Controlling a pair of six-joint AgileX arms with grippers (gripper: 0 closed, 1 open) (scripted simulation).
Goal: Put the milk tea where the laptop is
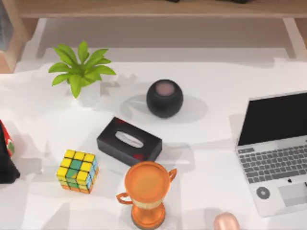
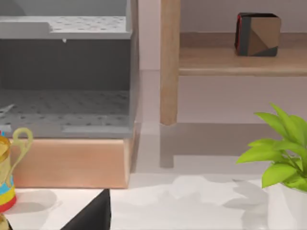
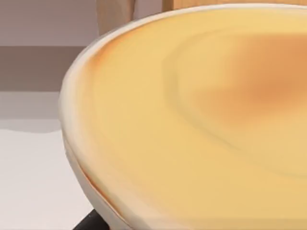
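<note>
Milk tea (image 1: 226, 223): a pale pink rounded top at the bottom edge of the top view, right of centre, cut off by the frame. It sits on the white table (image 1: 206, 158), apart from the laptop and to its lower left. In the right wrist view the milk tea (image 3: 201, 120) lies very close to the camera as a broad orange-yellow disc with a pale rim. Whether the right gripper holds it, or how wide that gripper stands, cannot be told.

Top view, left to right:
- Left edge, middle: a dark object (image 1: 5, 165) with red and green on it, cut off by the frame; what it is cannot be told.
- Upper left: a green plant (image 1: 81, 69) in a white pot.
- Lower left: a coloured puzzle cube (image 1: 77, 171).
- Centre: a black tissue box (image 1: 128, 141), lying at a slant.
- Bottom centre: an orange trophy (image 1: 146, 191), just below the tissue box.
- Upper centre: a round black speaker (image 1: 164, 98).
- Right edge: the laptop (image 1: 276, 158), lid open, black screen, part of it out of frame.

Left wrist view: the plant (image 2: 280, 158) at lower right and a wooden shelf (image 2: 240, 60) at upper right.
</note>
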